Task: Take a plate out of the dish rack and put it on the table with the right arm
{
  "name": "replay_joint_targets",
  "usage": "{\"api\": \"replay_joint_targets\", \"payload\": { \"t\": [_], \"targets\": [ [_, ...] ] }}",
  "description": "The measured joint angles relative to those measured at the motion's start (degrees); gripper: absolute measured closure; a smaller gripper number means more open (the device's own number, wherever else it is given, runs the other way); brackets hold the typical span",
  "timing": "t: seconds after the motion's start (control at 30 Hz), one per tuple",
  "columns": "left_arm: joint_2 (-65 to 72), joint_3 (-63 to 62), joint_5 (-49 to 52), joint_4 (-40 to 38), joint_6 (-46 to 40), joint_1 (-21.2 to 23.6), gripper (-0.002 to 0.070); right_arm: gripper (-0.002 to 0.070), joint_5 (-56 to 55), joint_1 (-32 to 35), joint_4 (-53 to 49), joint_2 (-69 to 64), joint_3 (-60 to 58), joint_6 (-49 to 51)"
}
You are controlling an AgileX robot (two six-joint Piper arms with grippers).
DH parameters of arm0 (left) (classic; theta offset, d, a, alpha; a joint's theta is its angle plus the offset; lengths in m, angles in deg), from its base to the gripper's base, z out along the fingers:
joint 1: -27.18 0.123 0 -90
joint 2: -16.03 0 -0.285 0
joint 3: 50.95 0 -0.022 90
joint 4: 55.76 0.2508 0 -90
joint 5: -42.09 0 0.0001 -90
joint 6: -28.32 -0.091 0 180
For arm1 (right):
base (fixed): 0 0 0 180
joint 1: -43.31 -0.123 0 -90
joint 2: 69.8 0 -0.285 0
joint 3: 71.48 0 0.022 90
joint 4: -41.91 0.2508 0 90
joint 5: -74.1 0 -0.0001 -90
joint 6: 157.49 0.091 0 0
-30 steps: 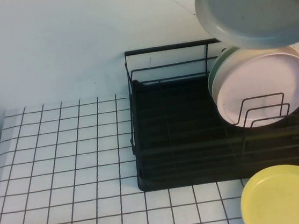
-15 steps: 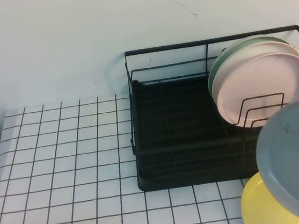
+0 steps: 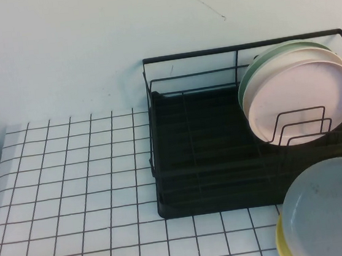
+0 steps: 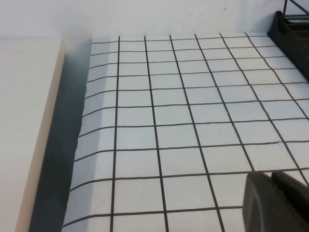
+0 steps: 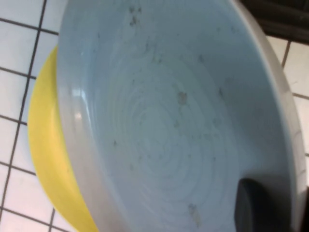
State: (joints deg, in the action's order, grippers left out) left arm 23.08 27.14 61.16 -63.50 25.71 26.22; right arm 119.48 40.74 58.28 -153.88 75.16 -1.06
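The pale grey-blue plate (image 3: 334,208) is at the table's front right, face up, over the yellow plate (image 3: 281,239), just in front of the dish rack (image 3: 205,155). In the right wrist view the plate (image 5: 164,121) fills the picture, with the yellow plate (image 5: 46,145) beneath it. My right gripper (image 5: 282,205) is shut on the plate's rim, one dark finger (image 5: 256,205) inside the plate. I cannot tell whether the plate rests on the yellow one. My left gripper (image 4: 273,181) is shut and empty, low over the table (image 4: 169,121) at the left.
A pink plate (image 3: 300,98) and a green plate (image 3: 252,72) behind it stand upright in the rack's wire loops at the right. The rack's corner shows in the left wrist view (image 4: 292,29). A pale board (image 4: 24,121) lies off the table's left edge.
The grey-blue plate came from high above the rack down in front of it, then sank lower and turned face up over the yellow plate.
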Motion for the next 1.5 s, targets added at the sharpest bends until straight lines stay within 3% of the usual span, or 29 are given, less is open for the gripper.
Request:
{"api": "replay_joint_targets", "payload": {
  "t": [0.1, 0.3, 0.5, 0.6, 0.67, 0.73, 0.87, 1.2, 1.5],
  "targets": [
    [0.0, 0.0, 0.0, 0.0, 0.0, 0.0, 0.0678, 0.0526, -0.24, 0.0, 0.14, -0.92, 0.0, 0.21],
    [0.0, 0.0, 0.0, 0.0, 0.0, 0.0, 0.0678, 0.0333, -0.24, 0.0, -0.7, -1.34, 0.0, 0.36],
    [0.0, 0.0, 0.0, 0.0, 0.0, 0.0, 0.0678, 0.0299, 4.05, 0.0, -6.6, -1.21, 3.22, 0.97],
    [0.0, 0.0, 0.0, 0.0, 0.0, 0.0, 0.0678, 0.0331, 6.61, 0.0, -10.0, 0.87, 7.39, 1.01],
    [0.0, 0.0, 0.0, 0.0, 0.17, 0.0, 0.0678, 0.0414, 7.16, 0.0, -11.89, 3.95, 9.74, 1.01],
    [0.0, 0.0, 0.0, 0.0, 0.17, 0.0, 0.0678, 0.0545, 7.21, 0.0, -12.92, 8.8, 11.67, 1.01],
    [0.0, 0.0, 0.0, 0.0, 0.17, 0.0, 0.0678, 0.065, 5.51, 0.0, -14.11, 20.84, 12.28, 1.01],
    [0.0, 0.0, 0.0, 0.0, 0.17, 0.0, 0.0678, 0.0678, 0.6, 0.0, -17.47, 47.42, 3.41, 1.23],
    [0.0, 0.0, 0.0, 0.0, 0.17, 0.0, 0.0678, 0.0678, 3.47, 0.0, -17.55, 53.34, -4.52, 1.23]
  ]
}}
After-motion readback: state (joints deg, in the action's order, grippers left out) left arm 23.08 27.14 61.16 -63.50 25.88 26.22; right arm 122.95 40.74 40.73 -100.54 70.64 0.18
